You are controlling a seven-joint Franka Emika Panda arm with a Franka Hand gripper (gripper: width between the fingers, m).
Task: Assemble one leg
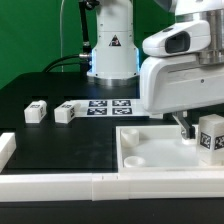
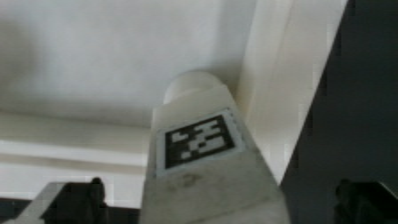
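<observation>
A leg point(image 1: 211, 135) with a square tag stands upright in the large white tray-like part point(image 1: 150, 160) at the exterior view's right. My gripper point(image 1: 197, 128) hangs over it, with one dark finger point(image 1: 183, 125) showing beside the leg. In the wrist view the leg point(image 2: 205, 140) rises between my gripper's point(image 2: 222, 202) two dark fingertips point(image 2: 80, 200), with a gap on each side, so the gripper is open around it. The tray's white floor point(image 2: 71, 60) lies behind the leg. Two more legs point(image 1: 36, 111) point(image 1: 66, 112) lie on the black table at the left.
The marker board point(image 1: 110, 105) lies at the back middle, in front of the robot base point(image 1: 110, 55). A white wall point(image 1: 60, 186) runs along the table's front edge, with a short white piece point(image 1: 5, 150) at the left.
</observation>
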